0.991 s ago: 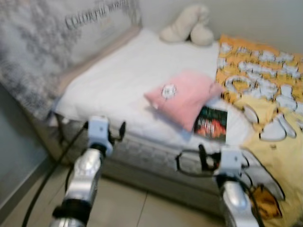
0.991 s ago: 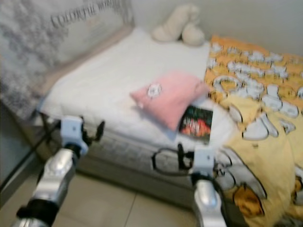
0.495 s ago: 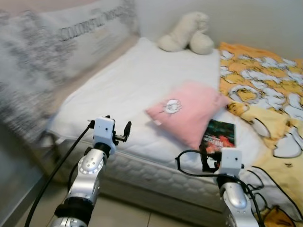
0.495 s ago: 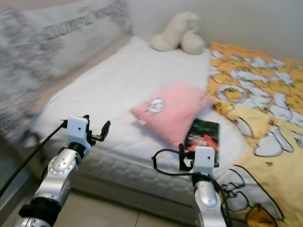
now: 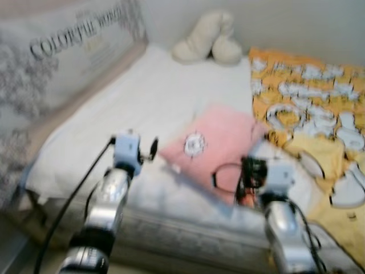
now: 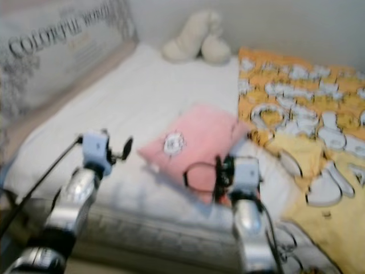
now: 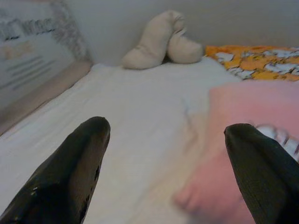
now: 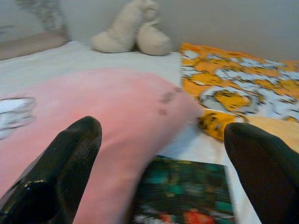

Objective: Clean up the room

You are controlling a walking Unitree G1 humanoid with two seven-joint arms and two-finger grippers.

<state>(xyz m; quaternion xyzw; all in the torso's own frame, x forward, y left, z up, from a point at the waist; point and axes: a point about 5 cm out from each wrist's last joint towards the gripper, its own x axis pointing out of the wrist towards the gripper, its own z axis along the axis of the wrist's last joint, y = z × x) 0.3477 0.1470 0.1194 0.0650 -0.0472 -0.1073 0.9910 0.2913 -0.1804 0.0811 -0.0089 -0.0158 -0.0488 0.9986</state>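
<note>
Head views blurred. A bed (image 5: 142, 103) with a white sheet takes most of the scene. A pink pillow (image 5: 214, 145) with a small white patch lies near the bed's near edge, about centre. A cream plush toy (image 5: 208, 39) sits at 12 o'clock against the wall. A yellow-orange printed blanket (image 5: 308, 108) covers the bed from 1 to 4 o'clock, touching the pillow's 3 o'clock side. A grey headboard with lettering (image 5: 63, 51) runs along 9 to 11 o'clock.

The left gripper (image 5: 149, 149) hovers over the sheet at about 7 o'clock, just beside the pillow's 9 o'clock corner, not touching it. In the left wrist view its fingers (image 7: 70, 172) stand wide apart, with bare sheet and the pillow's edge (image 7: 243, 154) between and beyond them; nothing is held.

The right gripper (image 5: 246, 174) is at about 5 o'clock, at the pillow's near right edge. In the right wrist view its fingers (image 8: 60, 172) are spread wide, nothing clamped. Between them lies a dark book (image 8: 187, 193) with a green and red cover, flat on the sheet and tucked against, maybe partly under, the pillow (image 8: 93, 121). In the head views the right wrist blocks most of the book. The fingertips do not touch the book or sheet.

Black cables (image 5: 225, 177) loop off both wrists.
</note>
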